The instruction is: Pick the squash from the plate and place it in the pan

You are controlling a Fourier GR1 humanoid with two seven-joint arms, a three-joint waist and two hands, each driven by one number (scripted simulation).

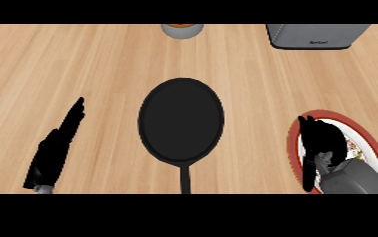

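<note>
The pick is in hand: the right hand sits curled over the red-rimmed plate, hiding the squash so its hold cannot be told, and next must carry it left to the black pan

Right hand covers plate centre; squash hidden, nothing of it visible under fingers. Fingers' curl unreadable. Beyond fingertips, grey appliance and small bowl cut by top edge.
</note>
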